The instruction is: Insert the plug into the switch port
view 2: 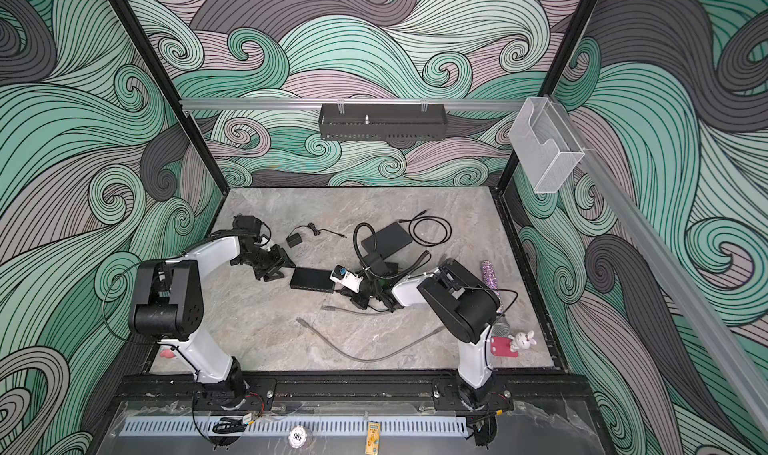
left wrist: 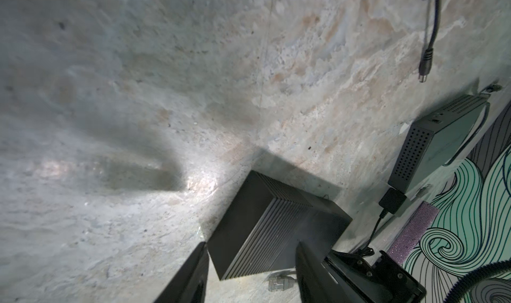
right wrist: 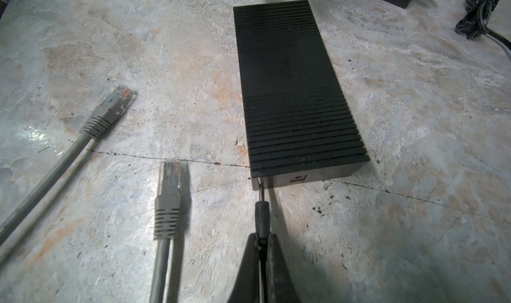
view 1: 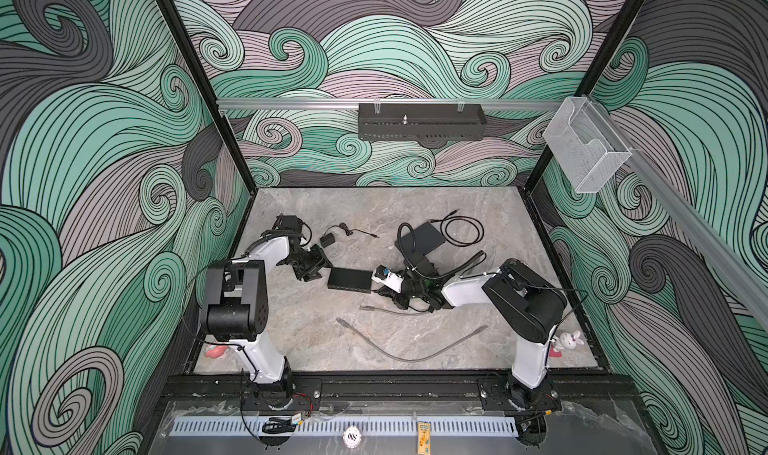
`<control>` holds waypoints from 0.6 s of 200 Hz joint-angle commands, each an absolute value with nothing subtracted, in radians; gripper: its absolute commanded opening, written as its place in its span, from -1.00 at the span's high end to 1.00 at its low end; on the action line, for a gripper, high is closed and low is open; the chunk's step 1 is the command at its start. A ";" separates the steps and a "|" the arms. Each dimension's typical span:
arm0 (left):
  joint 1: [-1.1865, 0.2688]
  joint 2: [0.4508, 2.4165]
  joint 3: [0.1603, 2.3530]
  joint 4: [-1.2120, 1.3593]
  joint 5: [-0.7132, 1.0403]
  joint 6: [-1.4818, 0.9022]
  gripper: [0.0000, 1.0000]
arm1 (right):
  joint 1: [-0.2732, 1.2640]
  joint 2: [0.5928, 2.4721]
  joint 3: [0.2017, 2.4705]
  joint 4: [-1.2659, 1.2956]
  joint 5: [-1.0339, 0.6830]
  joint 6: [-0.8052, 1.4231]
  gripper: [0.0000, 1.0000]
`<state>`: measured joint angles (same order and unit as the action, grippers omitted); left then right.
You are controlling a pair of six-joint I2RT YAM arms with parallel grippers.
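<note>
Two grippers meet at one ribbed black switch box (right wrist: 290,94) lying flat in the middle of the table (right wrist: 138,52). Right gripper (right wrist: 261,239) is clamped on the slim black plug (right wrist: 261,214), whose pin touches the box's near end face by a corner. Left gripper (left wrist: 251,249) flanks the opposite end; whether it presses the box is unclear.

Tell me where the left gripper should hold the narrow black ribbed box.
Clamp the narrow black ribbed box across its two long sides at the end away from the right gripper, coming from that far end. Those sides are parallel and close together; the other end face must stay free for the thin black barrel plug. The left gripper straddles the far end.
</note>
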<state>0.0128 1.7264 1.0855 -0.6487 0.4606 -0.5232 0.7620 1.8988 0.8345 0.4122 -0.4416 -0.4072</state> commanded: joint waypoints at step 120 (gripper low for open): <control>0.020 1.739 1.157 -0.680 0.386 -0.504 -0.05 | 0.833 1.900 0.837 0.471 -0.356 -0.389 1.00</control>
<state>0.0128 1.7264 1.1179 -0.6655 0.3855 -0.4984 0.8421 1.9232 0.8768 0.4614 -0.4061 -0.3740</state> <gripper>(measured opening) 0.538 0.056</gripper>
